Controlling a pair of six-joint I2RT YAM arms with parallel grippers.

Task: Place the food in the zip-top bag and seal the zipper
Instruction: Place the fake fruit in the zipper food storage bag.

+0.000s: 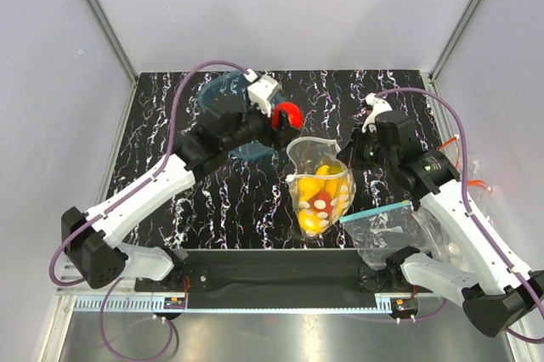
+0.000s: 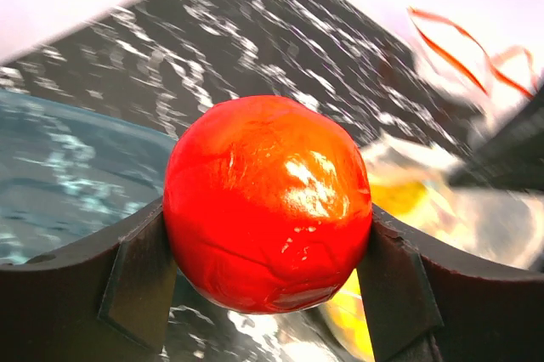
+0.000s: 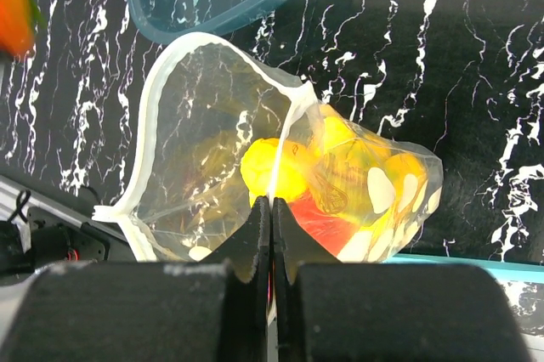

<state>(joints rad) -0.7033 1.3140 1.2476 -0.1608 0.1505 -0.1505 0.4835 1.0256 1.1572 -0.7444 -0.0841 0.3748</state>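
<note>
The black tabletop (image 1: pixel 153 115) with white squiggles is the biggest thing here. In the middle of it lies the zip-top bag (image 1: pixel 321 183), clear with white dots. Its mouth is open wide and faces the far side. A blue-green tub (image 3: pixel 212 5) sits just past the mouth.

The bag looks light, soft and crinkly. I think it would flop shut if nobody held it. The right jaws are pinched tight on the edge of the mouth, and that holds it open.

Inside the bag is some of the food (image 1: pixel 319 196), yellow pieces and something red, piled at the closed end.

The left jaws are clamped on a round red piece (image 2: pixel 268 209), one side each. It is up in the air, near the bag's mouth but not in it yet. It looks smooth and shiny, so it may slip. Holding it across the fat middle is best.

The zipper (image 3: pixel 151 94) is the thin pale strip round the mouth. It looks a bit stiffer than the rest, so it is the best place to grab.
</note>
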